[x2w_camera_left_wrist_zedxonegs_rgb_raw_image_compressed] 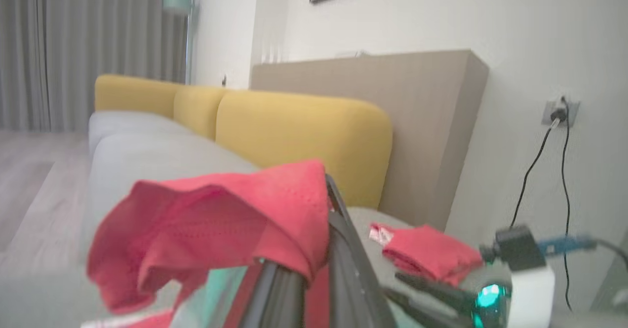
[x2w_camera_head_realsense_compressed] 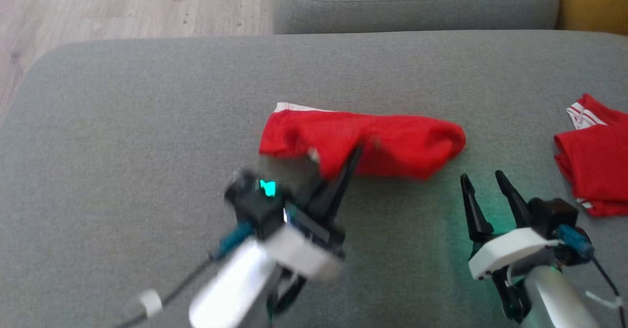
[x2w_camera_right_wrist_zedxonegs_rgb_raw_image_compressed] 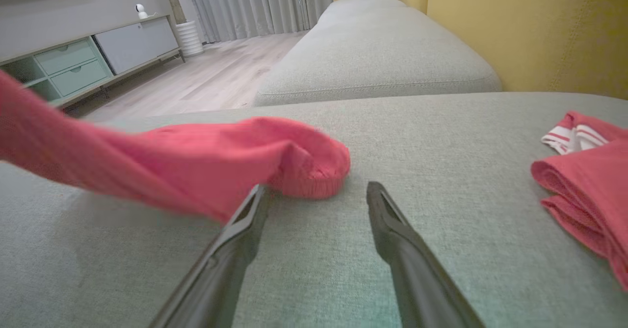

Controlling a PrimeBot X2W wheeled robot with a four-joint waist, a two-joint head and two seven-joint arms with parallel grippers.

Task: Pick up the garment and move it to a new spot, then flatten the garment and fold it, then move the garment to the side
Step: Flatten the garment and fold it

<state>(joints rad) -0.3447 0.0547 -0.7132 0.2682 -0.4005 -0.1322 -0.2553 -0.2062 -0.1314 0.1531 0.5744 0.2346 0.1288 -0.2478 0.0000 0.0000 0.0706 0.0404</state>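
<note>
Since my left gripper (x2w_camera_head_realsense_compressed: 355, 155) is blurred in the head view, its grip reads best from its own wrist view: two smooth dark fingers (x2w_camera_left_wrist_zedxonegs_rgb_raw_image_compressed: 346, 264) set close together, clamped on a raised fold of the garment (x2w_camera_head_realsense_compressed: 392, 141).

Garment: red knit cloth, soft and finely ribbed, with a white band at one edge. It lies as a long rumpled roll across the sofa seat (x2w_camera_head_realsense_compressed: 122, 122), just beyond both grippers. The middle of its near side is pulled up off the seat by my left fingers.

Right gripper (x2w_camera_head_realsense_compressed: 482, 178): jaws apart, holding nothing, tips low over the seat. The rounded right end of the garment lies just ahead of its left finger (x2w_camera_right_wrist_zedxonegs_rgb_raw_image_compressed: 245, 225); whether they touch, I cannot tell.

Seat: grey woven fabric, broad and flat with rounded corners.

Second red cloth (x2w_camera_head_realsense_compressed: 596, 156): folded, white-striped trim, well to the right.

Left wrist view adds: yellow padded backrest (x2w_camera_left_wrist_zedxonegs_rgb_raw_image_compressed: 294, 132), wall socket with black cables (x2w_camera_left_wrist_zedxonegs_rgb_raw_image_compressed: 559, 112).

Right wrist view adds: pale green cabinet (x2w_camera_right_wrist_zedxonegs_rgb_raw_image_compressed: 73, 63), pleated curtains (x2w_camera_right_wrist_zedxonegs_rgb_raw_image_compressed: 255, 4), wood-plank floor (x2w_camera_right_wrist_zedxonegs_rgb_raw_image_compressed: 211, 78).
</note>
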